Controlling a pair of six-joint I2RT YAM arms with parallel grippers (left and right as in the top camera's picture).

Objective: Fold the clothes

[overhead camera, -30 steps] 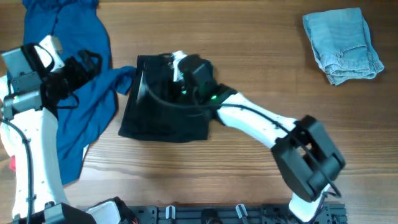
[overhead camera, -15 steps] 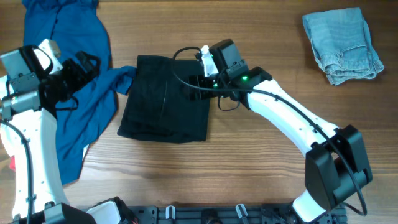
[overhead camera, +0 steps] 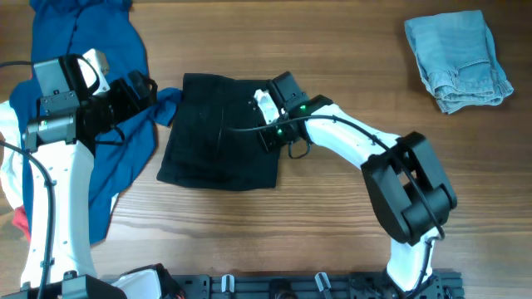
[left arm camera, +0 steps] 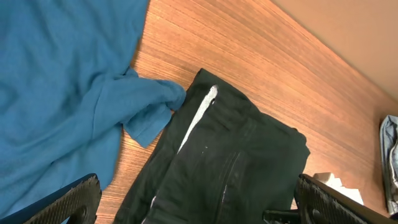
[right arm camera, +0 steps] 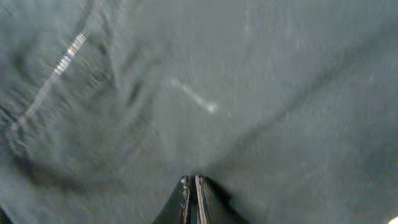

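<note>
Folded black garment [overhead camera: 218,133] at centre frame on wooden table [overhead camera: 332,50]; blue garment [overhead camera: 116,50] just beside its upper-left corner, denim bundle [overhead camera: 457,58] far upper right. Right gripper [right arm camera: 191,186] pressed together at black garment's right edge, pinch unclear. Left gripper [overhead camera: 143,90] spread wide above blue garment.

**Three cameras, one shared black garment**

The overhead camera looks straight down from far above on the whole table [overhead camera: 349,50], the black garment [overhead camera: 220,133] near its middle. The left wrist camera slants down from the black garment's left at middling range, the left gripper [left arm camera: 196,190] at the view's lower corners. The right wrist camera sits very close over the black garment, cloth filling its blurred view. All three share that garment.
</note>
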